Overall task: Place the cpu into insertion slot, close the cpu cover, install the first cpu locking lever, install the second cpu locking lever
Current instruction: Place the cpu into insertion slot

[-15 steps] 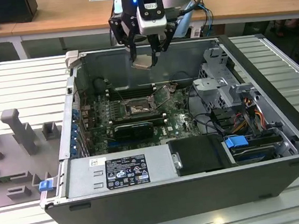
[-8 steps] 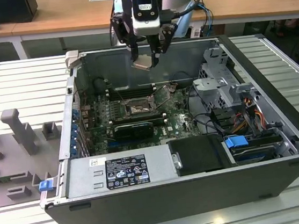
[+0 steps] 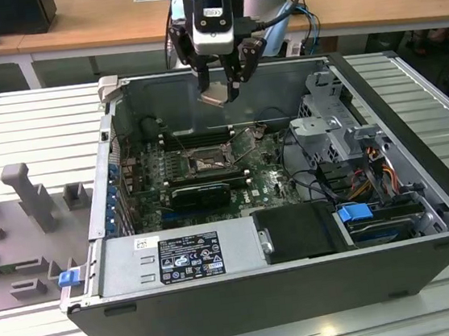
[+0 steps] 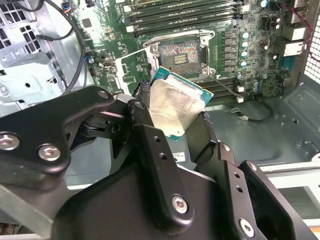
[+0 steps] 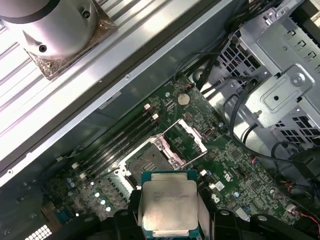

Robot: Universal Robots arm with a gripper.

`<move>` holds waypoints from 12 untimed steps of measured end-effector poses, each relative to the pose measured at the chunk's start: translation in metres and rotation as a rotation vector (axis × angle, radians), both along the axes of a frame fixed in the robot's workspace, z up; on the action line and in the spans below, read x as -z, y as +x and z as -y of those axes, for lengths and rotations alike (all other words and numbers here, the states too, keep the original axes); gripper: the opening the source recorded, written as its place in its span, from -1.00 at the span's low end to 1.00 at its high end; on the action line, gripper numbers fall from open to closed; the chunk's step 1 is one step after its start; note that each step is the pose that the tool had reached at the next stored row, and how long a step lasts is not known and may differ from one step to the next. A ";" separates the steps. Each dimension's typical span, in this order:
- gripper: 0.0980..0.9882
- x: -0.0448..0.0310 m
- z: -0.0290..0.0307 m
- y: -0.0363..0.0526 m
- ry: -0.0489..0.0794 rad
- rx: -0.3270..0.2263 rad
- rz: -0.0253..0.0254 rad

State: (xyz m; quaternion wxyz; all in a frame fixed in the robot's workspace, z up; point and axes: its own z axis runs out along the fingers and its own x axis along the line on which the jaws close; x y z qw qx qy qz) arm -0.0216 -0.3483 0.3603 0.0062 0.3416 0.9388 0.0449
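One gripper [image 3: 220,89] clamps the one cpu [image 4: 175,106] by two opposite edges, holding it tilted in the air above the open case [image 3: 304,293]. Below it lies one slot [image 5: 147,161], uncovered, its one cover [image 5: 186,136] swung up beside it. The arm points straight down over the case's far side in the exterior view.

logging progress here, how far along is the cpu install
Nothing is finished yet. In hand: the gripper holds the cpu above the open computer case. The insertion slot is bare and the cpu cover stands swung open beside it. Left: seating the cpu, closing the cover, both locking steps.
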 end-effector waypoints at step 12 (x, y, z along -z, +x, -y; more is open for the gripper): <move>-0.03 0.0020 0.0000 0.0000 0.000 0.058 -0.0001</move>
